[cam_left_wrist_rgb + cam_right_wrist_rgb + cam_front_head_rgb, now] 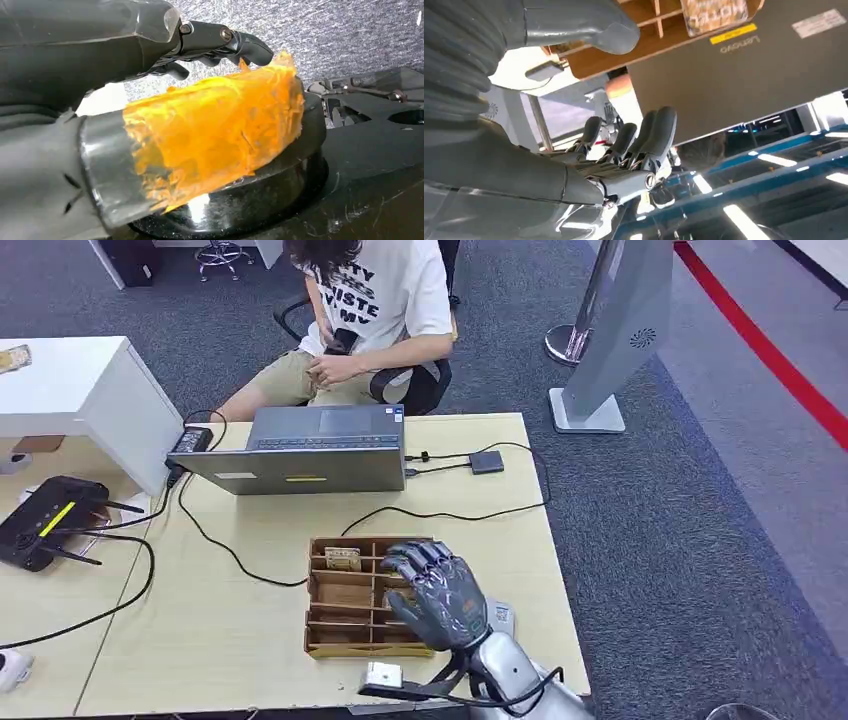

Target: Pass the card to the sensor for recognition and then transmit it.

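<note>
A pale wooden surface (pixel 250 640) filled the lower left of the frame, bearing a compartmented wooden tray (pixel 345 598) with one card (pixel 342 558) in its top-left cell. The right hand (pixel 440 592) hovered over the tray's right side, fingers (pixel 659 135) loosely curled and empty. Best to shift left and pinch the card's edge. The left hand (pixel 150 55) appeared open, holding nothing I could make out.

Wooden table (pixel 250 640): laptop (pixel 310 450), divided tray (pixel 345 598).
</note>
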Controlling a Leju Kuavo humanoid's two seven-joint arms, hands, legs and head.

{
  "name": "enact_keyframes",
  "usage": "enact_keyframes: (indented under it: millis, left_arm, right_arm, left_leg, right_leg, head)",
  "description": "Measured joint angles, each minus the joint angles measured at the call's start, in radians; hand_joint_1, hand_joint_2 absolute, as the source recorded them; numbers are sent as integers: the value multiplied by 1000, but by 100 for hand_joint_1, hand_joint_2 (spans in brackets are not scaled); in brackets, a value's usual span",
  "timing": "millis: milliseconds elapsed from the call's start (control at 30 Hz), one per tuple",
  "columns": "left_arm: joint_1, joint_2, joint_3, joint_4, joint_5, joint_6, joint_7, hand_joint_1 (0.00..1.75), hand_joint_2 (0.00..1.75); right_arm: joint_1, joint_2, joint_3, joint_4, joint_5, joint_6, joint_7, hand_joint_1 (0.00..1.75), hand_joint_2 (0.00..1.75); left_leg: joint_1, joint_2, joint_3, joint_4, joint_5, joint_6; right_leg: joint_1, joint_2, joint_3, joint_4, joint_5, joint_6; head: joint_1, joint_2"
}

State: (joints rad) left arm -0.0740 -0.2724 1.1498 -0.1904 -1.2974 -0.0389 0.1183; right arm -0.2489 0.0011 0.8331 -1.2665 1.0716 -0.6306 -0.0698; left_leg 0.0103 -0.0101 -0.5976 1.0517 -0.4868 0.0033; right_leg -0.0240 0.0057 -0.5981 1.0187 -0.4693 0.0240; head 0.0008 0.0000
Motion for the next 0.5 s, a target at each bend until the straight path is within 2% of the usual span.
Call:
enact_keyframes:
  millis: [500]
  left_arm:
    - [0, 0, 0, 0, -4, -1, 0, 0, 0]
  right_arm:
    - [-24, 7, -2, 36, 0, 6, 5, 75, 175]
  left_leg:
    - [0, 0, 0, 0, 0, 0]
  right_leg:
    - [0, 0, 0, 0, 0, 0]
  head:
    - [0, 0]
